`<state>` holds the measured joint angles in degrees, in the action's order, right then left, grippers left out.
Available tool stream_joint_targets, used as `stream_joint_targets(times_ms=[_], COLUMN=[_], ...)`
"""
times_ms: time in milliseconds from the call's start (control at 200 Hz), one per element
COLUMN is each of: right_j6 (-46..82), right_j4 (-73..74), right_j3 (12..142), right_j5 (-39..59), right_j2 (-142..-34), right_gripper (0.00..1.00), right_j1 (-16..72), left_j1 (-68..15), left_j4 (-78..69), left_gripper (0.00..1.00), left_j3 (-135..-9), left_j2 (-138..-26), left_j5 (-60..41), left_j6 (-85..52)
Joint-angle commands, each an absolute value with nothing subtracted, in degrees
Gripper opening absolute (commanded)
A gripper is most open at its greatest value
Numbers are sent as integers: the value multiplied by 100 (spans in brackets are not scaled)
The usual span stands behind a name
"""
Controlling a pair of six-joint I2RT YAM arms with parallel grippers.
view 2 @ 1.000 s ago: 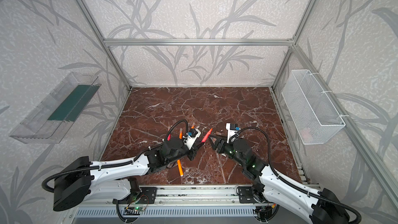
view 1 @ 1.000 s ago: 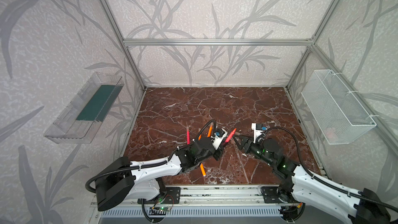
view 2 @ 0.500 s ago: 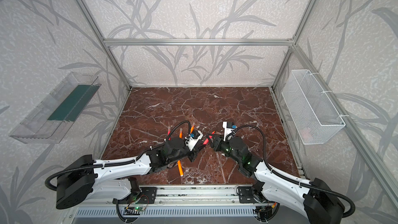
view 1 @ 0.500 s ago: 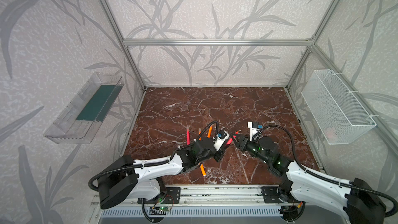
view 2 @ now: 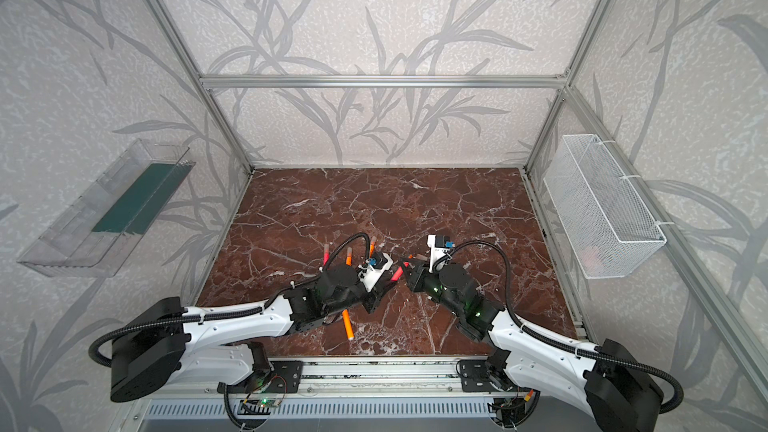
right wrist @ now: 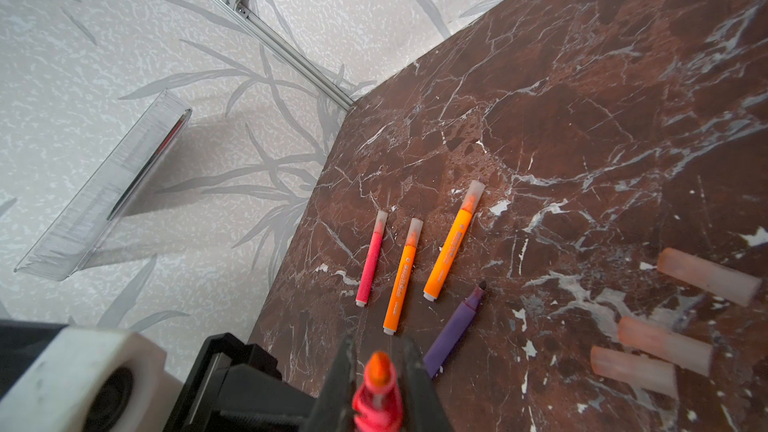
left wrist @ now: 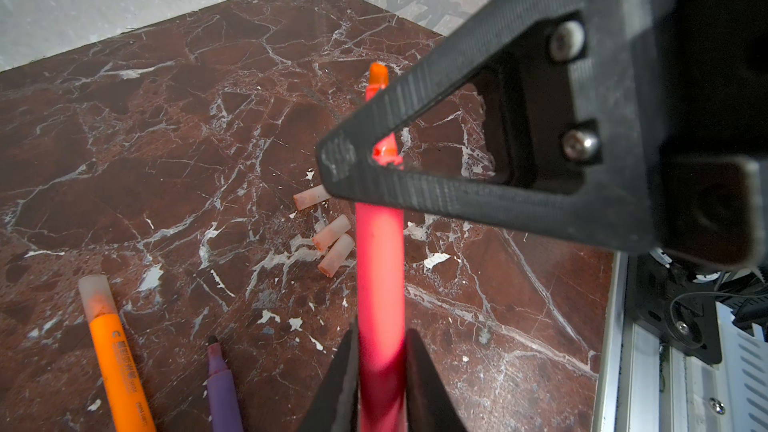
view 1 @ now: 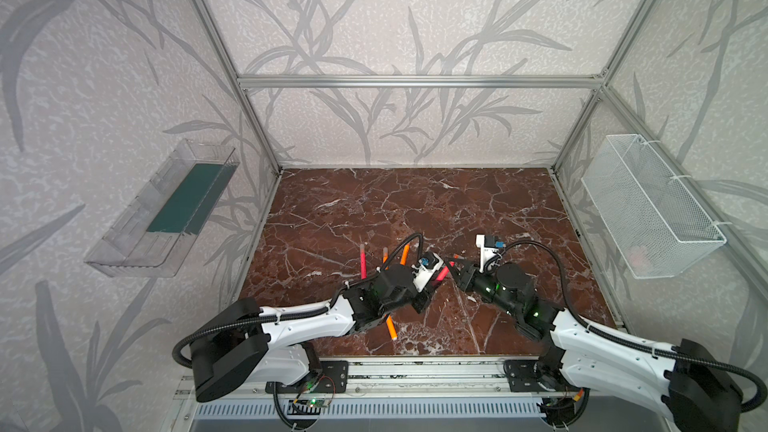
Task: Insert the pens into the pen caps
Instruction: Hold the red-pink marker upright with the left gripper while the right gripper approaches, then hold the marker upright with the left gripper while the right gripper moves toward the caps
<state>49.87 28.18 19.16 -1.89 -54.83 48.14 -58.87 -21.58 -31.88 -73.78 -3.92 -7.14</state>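
Two robot arms meet low over the front middle of the marble bench [view 1: 415, 201], both on the held pink-red pen [left wrist: 380, 268]. The left gripper [left wrist: 381, 328] grips the barrel, its fingers [left wrist: 336, 388] tight against both sides with no gap showing; the right gripper [right wrist: 379, 353] is clamped on the neck just behind the bare tip, which pokes out past its fingers [right wrist: 345, 367]. The pen is held off the bench between the two; in both top views it shows as a short pink stretch bridging the grippers.

Three loose pen caps [left wrist: 331, 232] lie on the bench beneath and beside the pen, two of them close together side by side, the third a little apart. Off to the left of the meeting point, a capped pink-red pen [right wrist: 371, 261] and two capped orange pens [right wrist: 402, 278] lie in a rough row. A purple pen [right wrist: 455, 326], its tip bare, lies near them, closer to the grippers. The front orange pen [view 1: 390, 326] lies near the bench's front edge, partly under the left arm [view 1: 316, 320]. A clear tray [view 1: 166, 218] hangs on the left wall and a white wire basket [view 1: 648, 209] on the right.
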Motion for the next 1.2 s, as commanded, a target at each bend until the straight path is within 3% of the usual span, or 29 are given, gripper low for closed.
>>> stream_joint_targets(times_ms=[0, 185, 360, 510, 595, 700, 760, 885, 1035, 1195], right_j6=[4920, 4862, 4815, 4792, 4766, 4656, 4570, 4342, 4119, 4151], right_j4=[3003, 3068, 3031, 2971, 2935, 2617, 2225, 1488, 428, 326], right_j3=[2175, 2273, 2303, 2293, 2301, 2336, 2362, 2253, 2208, 1899], right_j5=[-278, -377, -532, -650, -650, -753, -896, -1207, -1720, -1876], right_j2=[-5575, -5743, -5766, -5722, -5715, -5604, -5447, -5039, -4879, -5059], right_gripper=[4, 2, 1, 2, 18, 50, 61, 70, 71, 76], right_j1=[5012, 5163, 5238, 5297, 5317, 5325, 5326, 5326, 5325, 5343], left_j1=[-5915, -5914, -5915, -5914, -5908, -5858, -5749, -5495, -5218, -5108], left_j4=[-2376, -2373, -2377, -2435, -2567, -2619, -2681, -3119, -3550, -3793], left_gripper=[28, 29, 12, 6, 0, 0, 0, 0, 0, 0], left_j3=[-3368, -3410, -3367, -3306, -3248, -3185, -3073, -2585, -2068, -1799], left_j2=[-7446, -7547, -7489, -7413, -7375, -7278, -7190, -6819, -6335, -6155], left_j5=[-483, -498, -409, -322, -146, 973, 1535, 1957, 1887, 2004], left_j6=[-610, -588, -603, -649, -714, -1093, -1269, -1500, -1695, -1739])
